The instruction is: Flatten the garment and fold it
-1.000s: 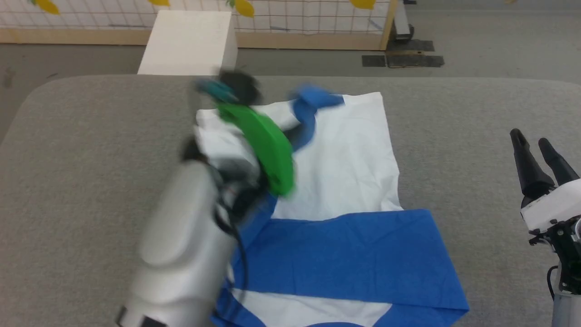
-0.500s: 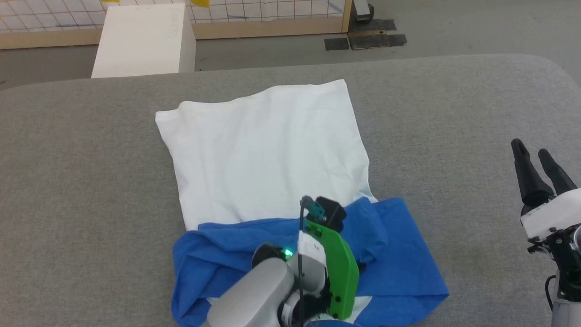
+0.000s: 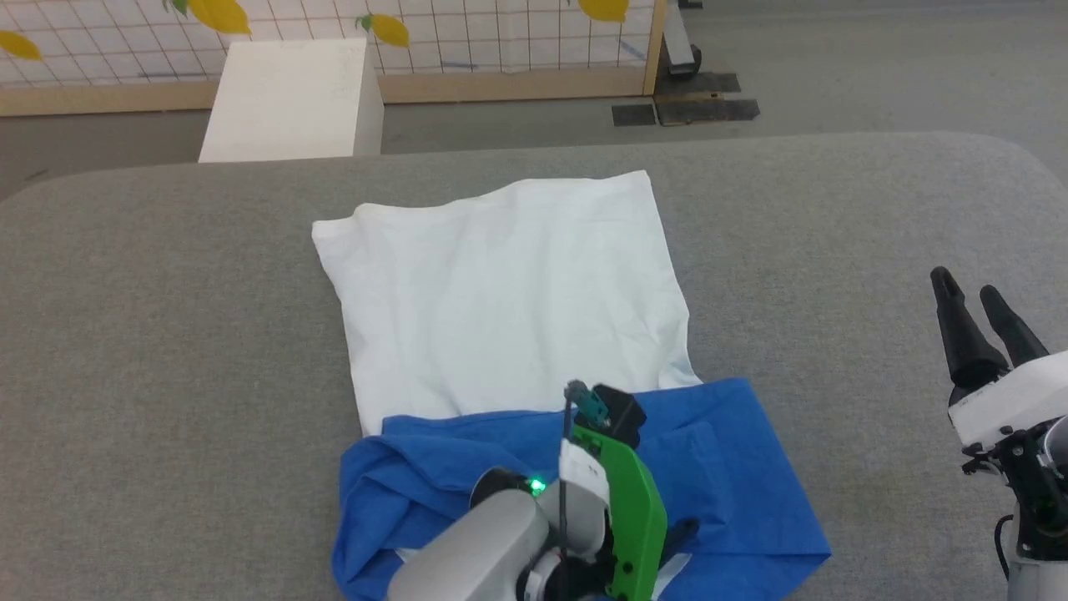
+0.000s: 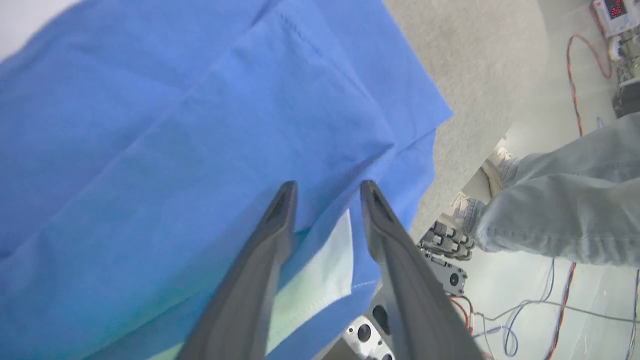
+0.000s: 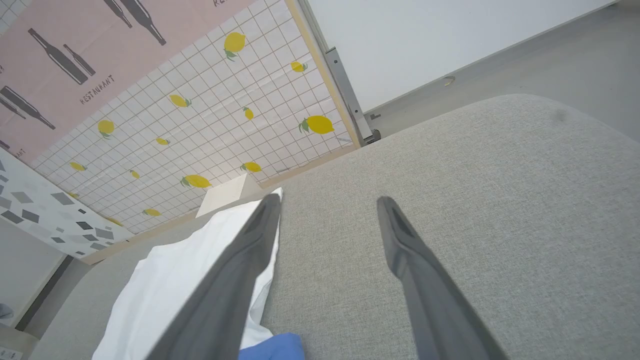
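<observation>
Left gripper (image 4: 327,187), bottom centre of head view, under green wrist housing (image 3: 634,517): jaws parted, nothing between them, just above blue fold.
Right gripper (image 3: 965,285), lower right: jaws spread wide, empty, over bare grey padded table (image 3: 125,334), well apart from cloth.
Garment (image 3: 501,309), centre of table: rumpled blue part nearest, flat white panel beyond.
Jeans-clad leg (image 4: 560,210), right of left wrist view.
White box (image 3: 284,100), upper left, past table edge.
Lemon-print grid screen (image 3: 501,33), top edge.
</observation>
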